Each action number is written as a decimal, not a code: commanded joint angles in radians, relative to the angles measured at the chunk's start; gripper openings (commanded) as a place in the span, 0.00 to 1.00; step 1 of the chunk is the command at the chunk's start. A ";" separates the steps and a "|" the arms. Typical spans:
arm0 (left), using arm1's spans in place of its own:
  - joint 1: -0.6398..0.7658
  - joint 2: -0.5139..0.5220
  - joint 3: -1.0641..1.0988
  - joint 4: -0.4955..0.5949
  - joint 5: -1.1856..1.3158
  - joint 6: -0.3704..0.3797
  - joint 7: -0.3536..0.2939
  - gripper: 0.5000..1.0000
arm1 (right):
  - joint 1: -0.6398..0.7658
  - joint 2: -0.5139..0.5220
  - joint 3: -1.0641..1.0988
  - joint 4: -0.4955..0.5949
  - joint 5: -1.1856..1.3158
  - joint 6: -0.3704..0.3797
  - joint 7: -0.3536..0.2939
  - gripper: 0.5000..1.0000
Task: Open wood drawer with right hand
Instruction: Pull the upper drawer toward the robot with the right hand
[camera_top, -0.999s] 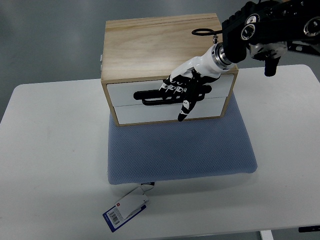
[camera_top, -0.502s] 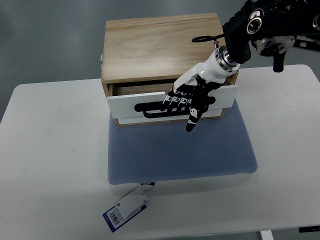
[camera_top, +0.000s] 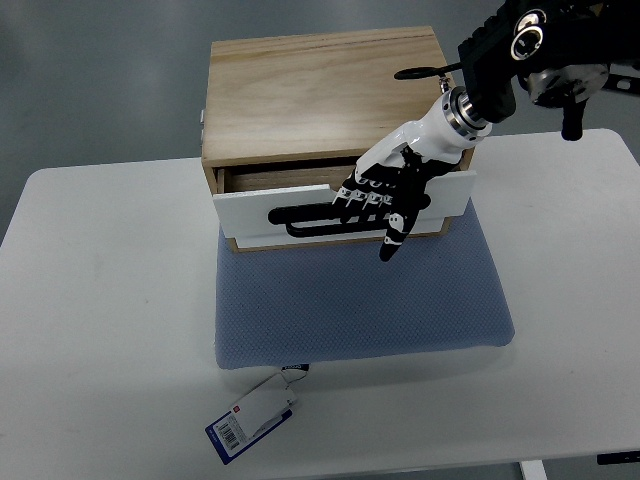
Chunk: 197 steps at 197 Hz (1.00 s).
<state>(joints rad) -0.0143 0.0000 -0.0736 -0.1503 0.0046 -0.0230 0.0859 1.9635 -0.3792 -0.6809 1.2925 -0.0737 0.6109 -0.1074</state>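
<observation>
One white-fronted upper drawer (camera_top: 300, 205) of the pale wooden cabinet (camera_top: 320, 95) has slid toward six o'clock, right hand (camera_top: 385, 195) fingers (camera_top: 350, 196) hooked on its black handle (camera_top: 305, 217), opening underway.

blue-and-white tag (camera_top: 252, 418) on the mat's near edge, barcode visible, print too small to read

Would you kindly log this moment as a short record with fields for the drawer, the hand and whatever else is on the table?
box: wooden box with two white-fronted drawers, resting on the back of the mat
top drawer: top drawer pulled partly out, a strip of its inside showing
right hand: right hand with fingers hooked on the black handle
left hand: not in view
mat: blue mat on the white table
tag: blue and white tag at the mat's near left corner
</observation>
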 joint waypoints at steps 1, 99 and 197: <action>-0.001 0.000 0.000 0.000 0.000 0.000 0.000 1.00 | 0.000 -0.001 -0.002 0.010 0.000 0.000 0.000 0.85; 0.000 0.000 0.000 0.000 0.000 0.000 0.000 1.00 | 0.005 -0.027 -0.002 0.051 0.000 0.000 0.000 0.86; -0.001 0.000 0.000 0.000 0.000 0.000 0.000 1.00 | 0.037 -0.046 -0.002 0.083 0.000 0.000 0.000 0.86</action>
<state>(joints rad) -0.0146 0.0000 -0.0736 -0.1503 0.0046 -0.0230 0.0859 2.0003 -0.4177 -0.6827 1.3636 -0.0736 0.6109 -0.1074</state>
